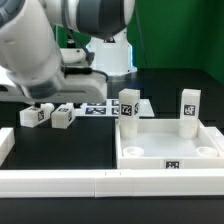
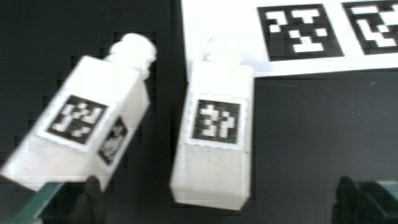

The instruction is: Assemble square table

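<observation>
The Panda arm's pincer (image 2: 222, 200) hangs with its jaws spread wide and nothing gripped between them, poised over two loose posts on the dark table (image 1: 70, 145). Straight below it one leg post (image 2: 217, 125) lies on its side, tag facing up, one end sitting in the gap between the dark fingertips (image 2: 71, 200). Just beside it, parted by a narrow strip of table, lies the second leg post (image 2: 89, 115), angled away from the first, one end close by a fingertip. Just past the posts' other ends the marker board (image 2: 311, 35) lies flat on the table. Well apart from the pincer, towards the exterior view's right, sits the square panel (image 1: 165, 150), rim up. An upright leg post (image 1: 128, 105) stands at its rear corner nearer the pincer, and another upright post (image 1: 190, 108) at the rear corner farther from it. In front of all this, well clear of the pincer, white border rails (image 1: 60, 182) run along the front of the table in the exterior view.
</observation>
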You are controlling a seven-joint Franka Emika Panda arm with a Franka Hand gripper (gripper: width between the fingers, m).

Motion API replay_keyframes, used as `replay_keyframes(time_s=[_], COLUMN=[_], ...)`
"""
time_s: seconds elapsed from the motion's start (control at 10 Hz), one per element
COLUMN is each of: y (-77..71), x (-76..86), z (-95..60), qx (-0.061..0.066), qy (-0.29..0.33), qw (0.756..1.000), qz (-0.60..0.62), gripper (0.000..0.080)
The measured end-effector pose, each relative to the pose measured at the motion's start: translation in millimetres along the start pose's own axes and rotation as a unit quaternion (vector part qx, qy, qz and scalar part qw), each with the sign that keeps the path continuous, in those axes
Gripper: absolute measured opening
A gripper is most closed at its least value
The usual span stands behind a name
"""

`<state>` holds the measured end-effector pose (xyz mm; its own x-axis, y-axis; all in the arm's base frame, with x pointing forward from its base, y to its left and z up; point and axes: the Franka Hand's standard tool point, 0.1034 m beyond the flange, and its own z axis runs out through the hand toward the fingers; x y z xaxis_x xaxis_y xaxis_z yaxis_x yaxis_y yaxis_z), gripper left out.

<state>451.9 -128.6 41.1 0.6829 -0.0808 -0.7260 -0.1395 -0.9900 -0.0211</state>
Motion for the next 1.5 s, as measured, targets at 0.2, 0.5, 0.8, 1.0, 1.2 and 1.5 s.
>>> replay_keyframes(time_s=[0.2,0.5,0.8,1.0,1.2,1.5], y=[-2.0,3.5,5.0,6.0,7.7,5.4], x=[5.6,8.6,7.2,4.8,3.1,4.0], z=[-0.2,15.3,26.9,37.9,46.8,46.5], qx=[-0.005,-0.005,-0.004,-0.003,-0.003,-0.005], qy=[0.017,0.015,0.005,-0.005,-0.008,-0.007], qw=[1.000,1.000,1.000,1.000,1.000,1.000], qz=[-0.004,0.001,0.003,0.007,0.009,0.007], gripper=[0.0649,0.0649,0.0649,0.0649,0.0649,0.0440])
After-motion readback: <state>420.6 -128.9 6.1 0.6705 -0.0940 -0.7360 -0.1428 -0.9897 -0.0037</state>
